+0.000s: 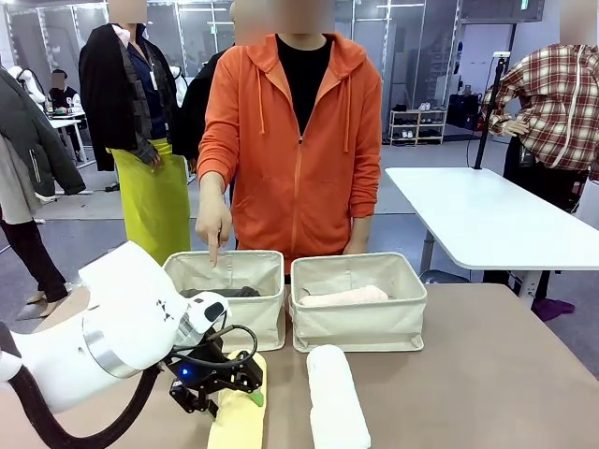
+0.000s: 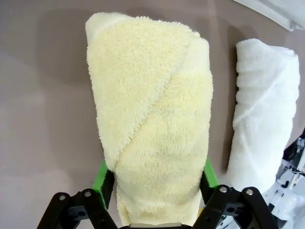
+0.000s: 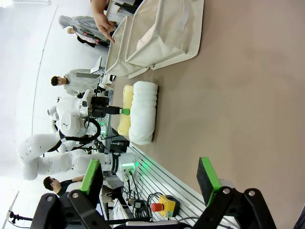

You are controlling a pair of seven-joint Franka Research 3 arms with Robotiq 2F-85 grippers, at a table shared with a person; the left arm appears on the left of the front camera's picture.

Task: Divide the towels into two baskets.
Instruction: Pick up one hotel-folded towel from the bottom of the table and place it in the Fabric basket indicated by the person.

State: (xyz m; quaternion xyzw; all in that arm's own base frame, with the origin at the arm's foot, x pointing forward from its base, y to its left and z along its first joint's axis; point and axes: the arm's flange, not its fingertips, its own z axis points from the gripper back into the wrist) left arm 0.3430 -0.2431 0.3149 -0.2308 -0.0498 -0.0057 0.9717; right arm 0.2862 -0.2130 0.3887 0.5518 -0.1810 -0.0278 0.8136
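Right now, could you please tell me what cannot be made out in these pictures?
Front view: the dark towel is mostly hidden behind the wall of the left basket.
Front view: the near end of the white towel is cut off by the bottom edge.
Left wrist view: fluff of the yellow towel hides whether the left pincer presses it.
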